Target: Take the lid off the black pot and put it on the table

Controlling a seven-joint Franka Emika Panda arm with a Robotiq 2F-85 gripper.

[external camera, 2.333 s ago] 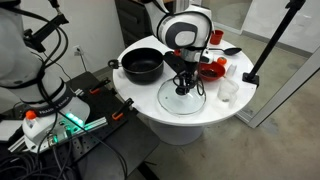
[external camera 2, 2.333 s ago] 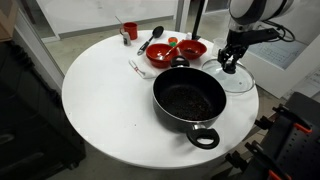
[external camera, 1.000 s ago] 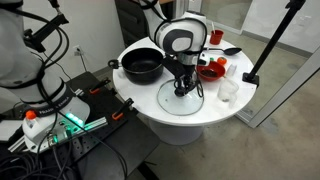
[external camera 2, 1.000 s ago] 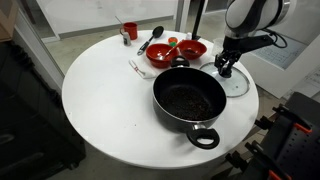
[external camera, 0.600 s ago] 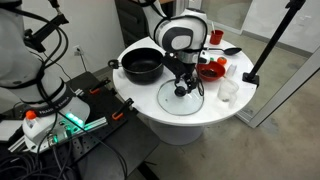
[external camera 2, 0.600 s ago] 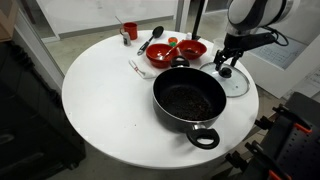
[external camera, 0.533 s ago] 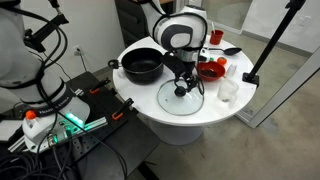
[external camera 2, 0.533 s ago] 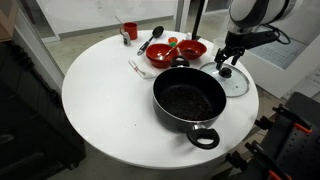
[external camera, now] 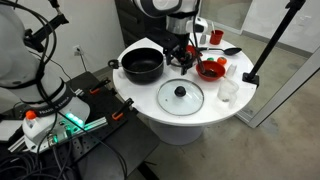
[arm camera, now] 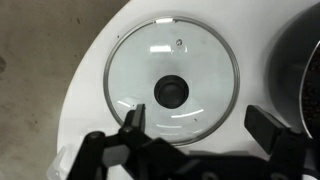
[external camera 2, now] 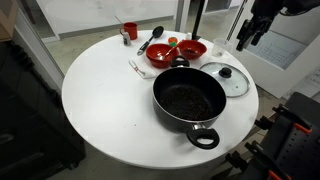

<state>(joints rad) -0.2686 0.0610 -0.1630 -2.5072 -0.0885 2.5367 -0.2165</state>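
The glass lid point(external camera: 181, 96) point(external camera 2: 225, 80) lies flat on the white table point(external camera: 140, 92) point(external camera 2: 100, 90), knob up, right beside the black pot point(external camera: 142, 64) point(external camera 2: 188, 100), which stands uncovered. My gripper point(external camera: 178, 57) point(external camera 2: 243, 41) hangs open well above the lid, holding nothing. In the wrist view the lid point(arm camera: 175, 65) lies below, with the black knob point(arm camera: 171, 92) at its centre. The gripper point(arm camera: 200, 125) has its two fingers spread wide, clear of the knob. The pot's rim point(arm camera: 305, 60) shows at the right edge.
Two red bowls point(external camera 2: 165, 53) point(external camera 2: 192, 48) stand behind the pot, with a black spoon point(external camera 2: 155, 38) and a red cup point(external camera 2: 129, 30) farther back. A clear cup point(external camera: 228, 90) sits near the table edge. A black pole stands at the table's edge.
The gripper opened, let go of the lid's knob and rose straight up away from it. The lid stayed flat on the table.
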